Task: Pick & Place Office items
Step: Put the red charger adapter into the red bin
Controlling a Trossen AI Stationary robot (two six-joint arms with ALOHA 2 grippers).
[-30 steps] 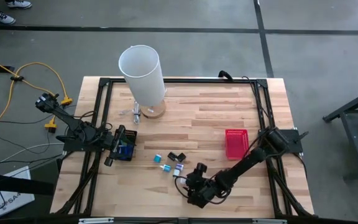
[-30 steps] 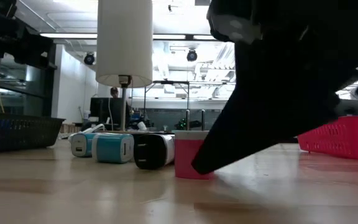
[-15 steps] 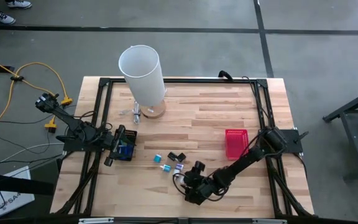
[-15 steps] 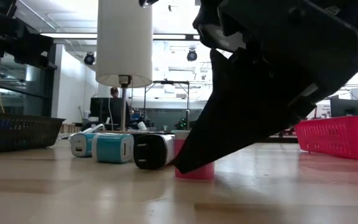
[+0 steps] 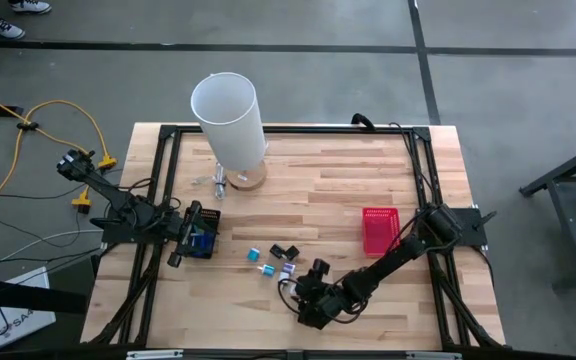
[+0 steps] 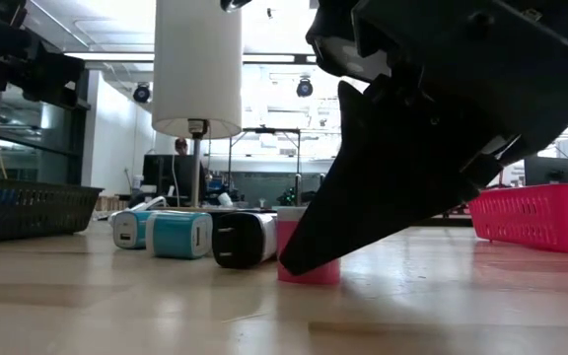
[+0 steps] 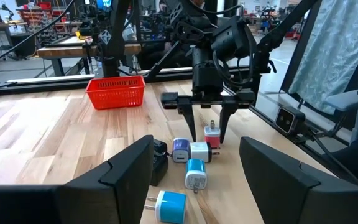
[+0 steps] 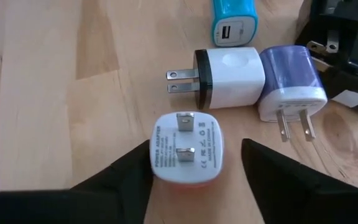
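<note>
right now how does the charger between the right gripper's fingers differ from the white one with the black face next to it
The red-bodied charger stands upright with its prongs pointing up; the white charger lies on its side, prongs level with the table. The red-bodied charger has a white prong face; the white charger has a black one. The right gripper straddles the red-bodied charger, with one finger touching it; the white charger sits untouched against a purple charger. Both are small two-prong cube plugs.

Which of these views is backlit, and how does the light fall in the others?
Low view: bright ceiling lights behind turn the right gripper into a black silhouette over the pink charger. Right wrist view: even light, only a faint highlight on the white charger. High view: the tall white cylinder is the brightest thing.
</note>
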